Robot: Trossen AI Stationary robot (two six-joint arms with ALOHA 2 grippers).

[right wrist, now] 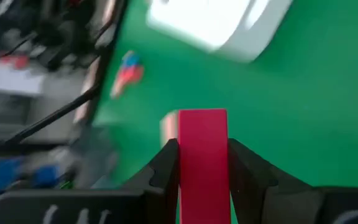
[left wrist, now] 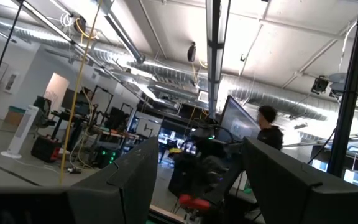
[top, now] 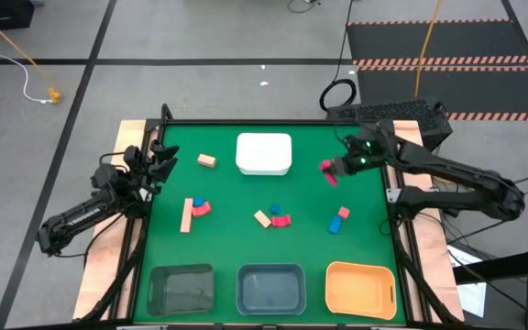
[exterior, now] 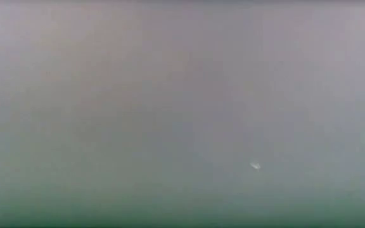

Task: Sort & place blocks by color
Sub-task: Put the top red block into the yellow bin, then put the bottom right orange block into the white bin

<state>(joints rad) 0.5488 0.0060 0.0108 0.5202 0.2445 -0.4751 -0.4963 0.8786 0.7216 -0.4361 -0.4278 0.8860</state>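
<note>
Small red, blue and tan blocks lie scattered on the green table (top: 236,197): a tan cube (top: 207,160), a tan bar (top: 187,215) beside a red piece (top: 200,208), a tan, blue and red cluster (top: 273,217), and a blue and red pair (top: 339,219). My right gripper (top: 328,170) is just right of the white tray (top: 264,154), shut on a red block (right wrist: 202,149). My left gripper (top: 159,165) waits at the table's left edge, raised and open (left wrist: 197,186), looking into the room. The low view shows only grey haze. My right gripper pinches the red block (right wrist: 202,168) between its two fingers (right wrist: 166,165), one on each long side. The block's free end (right wrist: 202,121) sticks out forward past the fingertips. It is held above the green table and touches nothing else that I can see.
Three bins stand along the near edge: dark grey (top: 181,289), blue-grey (top: 270,289) and orange (top: 360,289). The white tray sits near the far edge. Black frame rails border the table's sides. A person (left wrist: 269,124) shows far off in the room.
</note>
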